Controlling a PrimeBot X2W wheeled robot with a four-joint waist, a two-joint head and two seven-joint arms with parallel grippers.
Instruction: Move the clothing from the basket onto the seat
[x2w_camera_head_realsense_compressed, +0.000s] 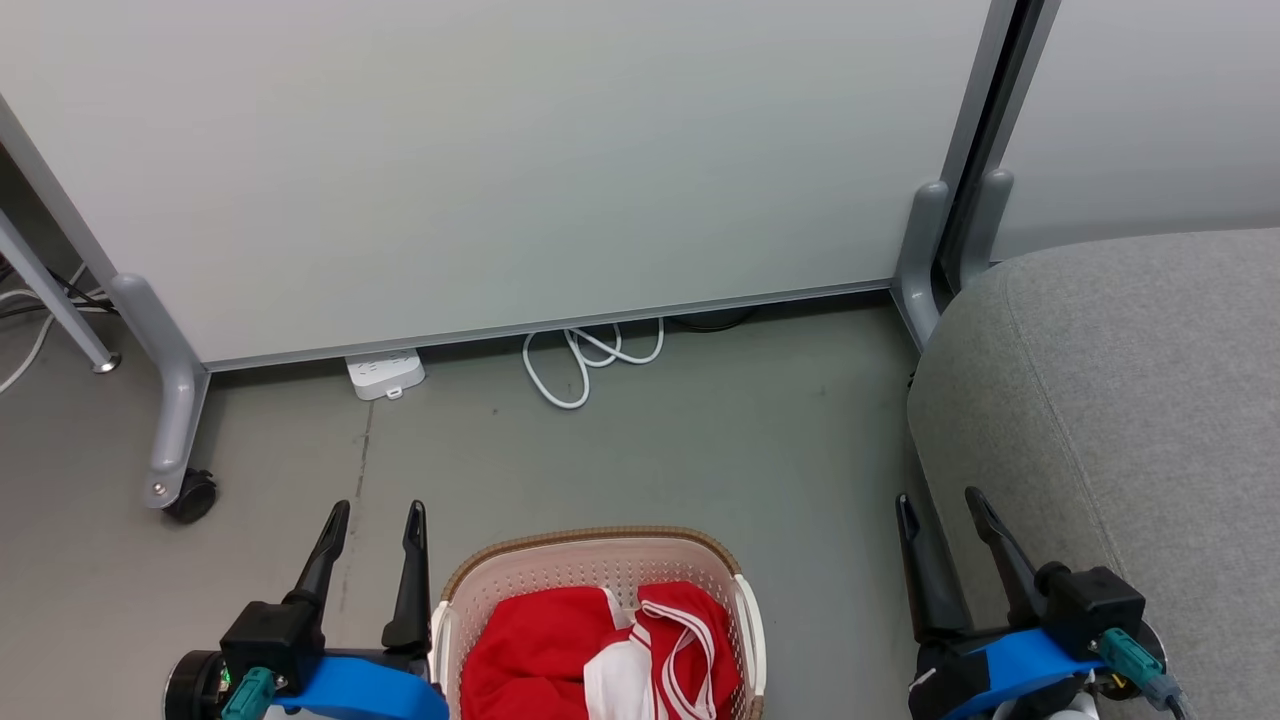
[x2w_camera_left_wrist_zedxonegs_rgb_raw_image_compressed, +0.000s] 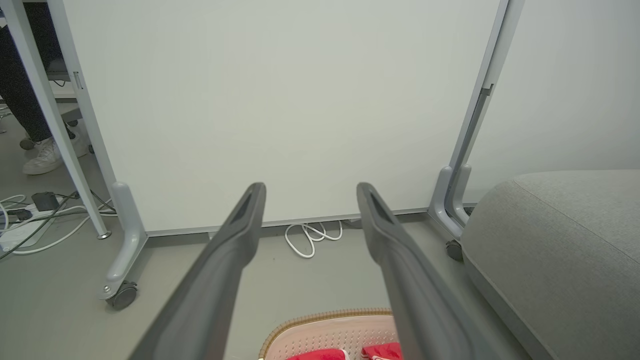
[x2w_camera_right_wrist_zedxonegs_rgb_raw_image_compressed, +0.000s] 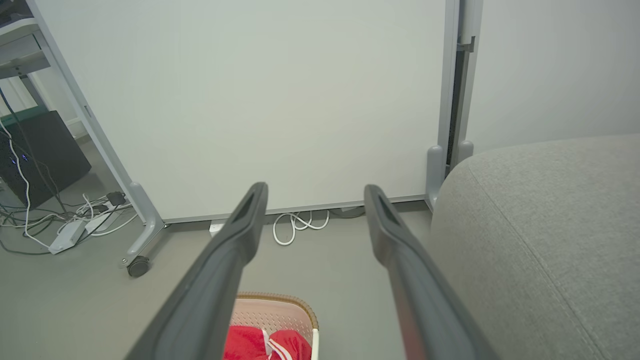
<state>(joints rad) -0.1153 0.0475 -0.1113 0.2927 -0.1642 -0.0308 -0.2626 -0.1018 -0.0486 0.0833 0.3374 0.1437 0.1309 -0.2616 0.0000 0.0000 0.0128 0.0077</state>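
**Q:** Where is the task's thing, and how far along is the work?

**A:** The soft bright-red clothing (x2w_camera_head_realsense_compressed: 540, 655) with white trim, a red top (x2w_camera_head_realsense_compressed: 525, 640) and shorts (x2w_camera_head_realsense_compressed: 690, 625) banded in white, lies heaped in the oval cream perforated plastic basket (x2w_camera_head_realsense_compressed: 600, 540) with a brown woven-look rim. The basket stands on the floor at the near edge, centre. Nothing red lies on the large light-grey woven-fabric seat (x2w_camera_head_realsense_compressed: 1130, 400) at the right, which stands apart from the basket. On this showing no garment has been moved; both are left to lift out and carry across

**Q:** And the grippers?

**A:** The left gripper (x2w_camera_head_realsense_compressed: 379, 507) is just left of the basket, and the right gripper (x2w_camera_head_realsense_compressed: 938, 496) is beside the seat's left edge. Each has its long dark fingers spread wide and holds nothing, above the grey floor (x2w_camera_head_realsense_compressed: 700, 450). On the far side is a pale partition panel (x2w_camera_head_realsense_compressed: 500, 150) on grey castor feet, with a looped white cable (x2w_camera_head_realsense_compressed: 585, 360) and a white power strip (x2w_camera_head_realsense_compressed: 385, 373) at its base
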